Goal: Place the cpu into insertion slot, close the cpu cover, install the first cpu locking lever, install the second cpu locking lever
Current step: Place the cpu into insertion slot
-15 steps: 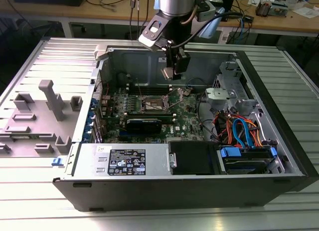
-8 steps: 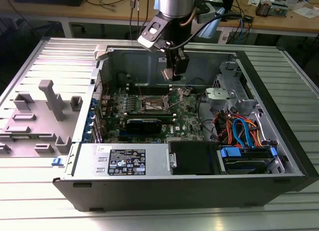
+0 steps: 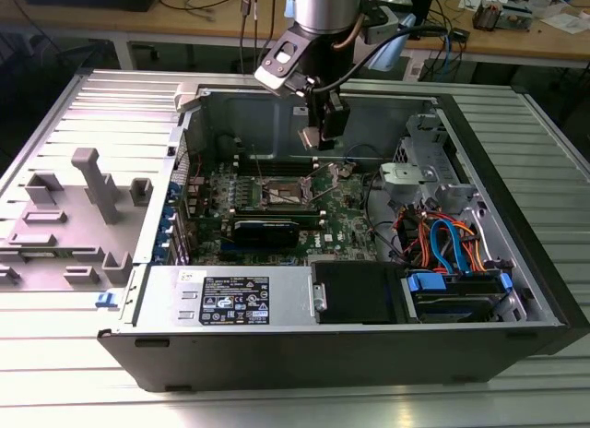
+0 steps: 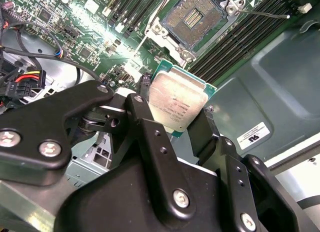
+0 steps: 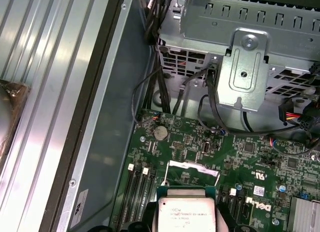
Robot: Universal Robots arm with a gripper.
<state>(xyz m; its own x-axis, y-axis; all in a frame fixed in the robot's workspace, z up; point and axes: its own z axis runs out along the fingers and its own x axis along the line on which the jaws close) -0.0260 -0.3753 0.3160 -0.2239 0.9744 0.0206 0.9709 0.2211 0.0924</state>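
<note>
Computer case point(image 3: 304, 354): lies open on a ribbed metal table point(image 3: 74, 391), with the board facing up.
Arm point(image 3: 323, 8): reaches down into the case from above, over the far half of the board.
Motherboard point(image 4: 95, 37): green, lit brightly in places, with long black memory slots point(image 4: 235, 39) running just beside the socket.
Gripper point(image 3: 324, 133): closed to about the width of the chip. Its two black fingers point(image 4: 145, 109) clamp opposite edges, and the grip looks firm and even.
Insertion slot point(image 4: 192, 17): uncovered, with its contact field exposed inside the silver rim. Nothing sits in it yet.
Cpu point(image 4: 180, 94): held in the claw with its silver top towards the camera, above the board and clear of it. It is near the socket but off to one side, not over it.
Locking lever point(image 4: 265, 13): a thin rod swung out across the memory slots, out of the socket's way.
Step in hand: carrying the chip to the socket, by my judgement.
Doing it well: bring the chip's edges parallel to the rim and level its face with the board. Then centre it before any descent. A sideways slide across the contact field is probably the main risk, so the drop wants to be straight and slow, with no pressing.
</note>
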